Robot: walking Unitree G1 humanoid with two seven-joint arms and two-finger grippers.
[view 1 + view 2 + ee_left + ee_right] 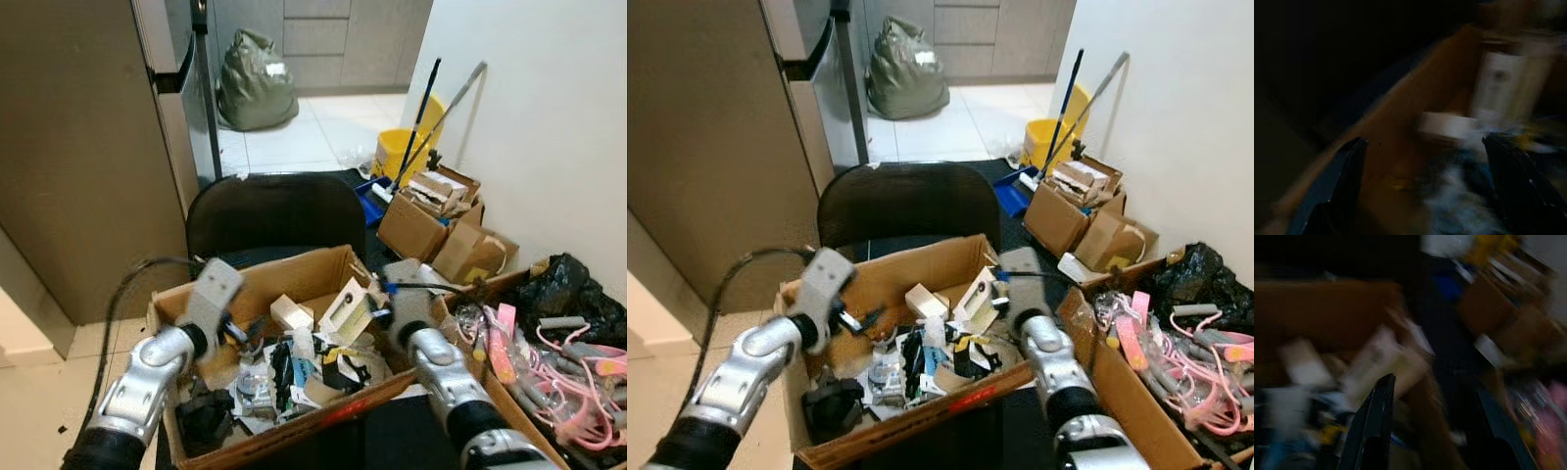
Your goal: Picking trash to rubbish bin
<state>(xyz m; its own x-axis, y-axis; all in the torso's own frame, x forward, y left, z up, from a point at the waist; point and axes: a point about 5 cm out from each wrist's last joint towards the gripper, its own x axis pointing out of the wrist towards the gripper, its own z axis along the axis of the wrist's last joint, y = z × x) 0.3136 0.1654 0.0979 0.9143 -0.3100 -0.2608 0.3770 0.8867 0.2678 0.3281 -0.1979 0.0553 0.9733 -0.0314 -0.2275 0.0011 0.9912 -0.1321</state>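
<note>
- Directly before the robot, a cardboard box (294, 279) full of mixed trash rests on a black chair (274, 211); a white carton (291, 311), a white-and-yellow package (345, 311), dark cables and scraps of paper lie jumbled inside.
- Left gripper (1425, 186) hangs over the box's left half, just above the heap; the left wrist view, dark and blurred, shows its 2 black fingers (1337, 186) spread wide apart with nothing between them.
- Right gripper (1435, 431) sits at the box's right edge, near the white-and-yellow package; its 2 fingers (1374, 421) stand apart in the blurred right wrist view, gripping nothing.
- To the right, a second open box (509, 411) holds pink cords with grey foam handles and, at its far end, a black plastic bag (568, 289).
- Further back along the white wall sit 2 smaller cardboard boxes (426, 220), a yellow bucket (402, 152) and 2 long mop handles (426, 113) leaning on the wall.
- Beyond the chair, on the tiled floor, a stuffed grey-green rubbish bag (255, 83) rests before grey cabinets, well apart from the trash box.
- A tall grey cabinet (88, 147) stands on the left.
</note>
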